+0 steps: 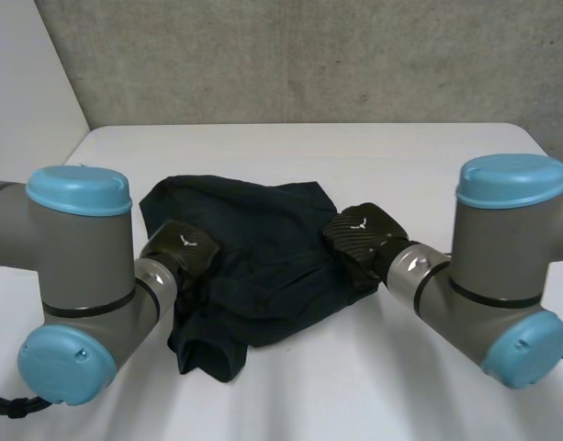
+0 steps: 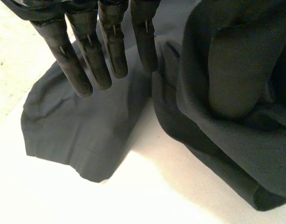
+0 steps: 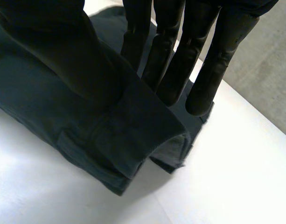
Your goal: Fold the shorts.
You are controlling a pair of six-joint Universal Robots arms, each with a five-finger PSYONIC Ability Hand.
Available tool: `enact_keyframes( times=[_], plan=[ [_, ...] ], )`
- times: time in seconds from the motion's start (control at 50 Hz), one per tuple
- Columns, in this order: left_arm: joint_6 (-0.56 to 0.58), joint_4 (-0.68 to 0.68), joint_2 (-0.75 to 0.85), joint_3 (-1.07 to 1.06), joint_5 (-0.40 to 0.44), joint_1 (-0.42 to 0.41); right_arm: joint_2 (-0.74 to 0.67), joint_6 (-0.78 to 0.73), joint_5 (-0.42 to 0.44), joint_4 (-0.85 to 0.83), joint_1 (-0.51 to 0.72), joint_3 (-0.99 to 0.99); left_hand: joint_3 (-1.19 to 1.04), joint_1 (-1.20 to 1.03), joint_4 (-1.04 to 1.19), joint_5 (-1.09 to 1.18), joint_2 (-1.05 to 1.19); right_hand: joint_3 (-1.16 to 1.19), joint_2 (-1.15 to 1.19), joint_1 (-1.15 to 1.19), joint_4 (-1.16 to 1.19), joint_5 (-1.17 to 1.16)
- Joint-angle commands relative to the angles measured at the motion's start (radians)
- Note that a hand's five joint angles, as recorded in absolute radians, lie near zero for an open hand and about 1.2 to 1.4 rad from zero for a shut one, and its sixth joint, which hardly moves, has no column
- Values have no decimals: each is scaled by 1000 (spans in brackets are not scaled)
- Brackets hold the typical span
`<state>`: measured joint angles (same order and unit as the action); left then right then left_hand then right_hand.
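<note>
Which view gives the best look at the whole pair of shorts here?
The head view: the dark shorts lie there in nearly full outline on the white table. The left wrist view shows one leg opening, the right wrist view a thick folded edge.

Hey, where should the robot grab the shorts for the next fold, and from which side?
Probably the hem of the flat leg at the fingertips of the left hand. It lies smooth with its edge free on the table, so come in low from the bare-table side; the rest of the shorts is bunched.
</note>
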<state>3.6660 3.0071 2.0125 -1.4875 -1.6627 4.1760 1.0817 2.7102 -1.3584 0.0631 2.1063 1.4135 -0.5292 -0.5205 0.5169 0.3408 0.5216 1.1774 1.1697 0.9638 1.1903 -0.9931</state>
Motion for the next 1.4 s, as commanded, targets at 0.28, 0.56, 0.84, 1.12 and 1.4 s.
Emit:
enact_keyframes(
  times=[0.28, 0.56, 0.84, 1.12, 1.4],
  plan=[
    [-778, -129, -126, -4, -126, -86, 1, -55, -122, -9, 44, -1, 93, 84, -80, -79, -85, 219, 227, 432, 206, -229],
    [-782, -149, -32, -11, -138, -112, 3, -55, -125, -29, 31, 36, 198, 190, -186, -184, -191, 219, 227, 432, 206, -229],
    [-793, -159, -222, -19, -215, -168, -6, -53, -126, -49, 38, 42, 222, 213, -209, -208, -214, 219, 227, 432, 206, -229],
    [-840, -122, 8, -63, -386, -324, -2, -53, -126, -51, 37, 61, 310, 301, -297, -296, -302, 219, 227, 432, 206, -229],
    [-817, -34, 45, -76, -643, -237, -2, -55, -123, -54, 37, 74, 269, 260, -257, -255, -261, 219, 227, 432, 206, -229]
  ],
)
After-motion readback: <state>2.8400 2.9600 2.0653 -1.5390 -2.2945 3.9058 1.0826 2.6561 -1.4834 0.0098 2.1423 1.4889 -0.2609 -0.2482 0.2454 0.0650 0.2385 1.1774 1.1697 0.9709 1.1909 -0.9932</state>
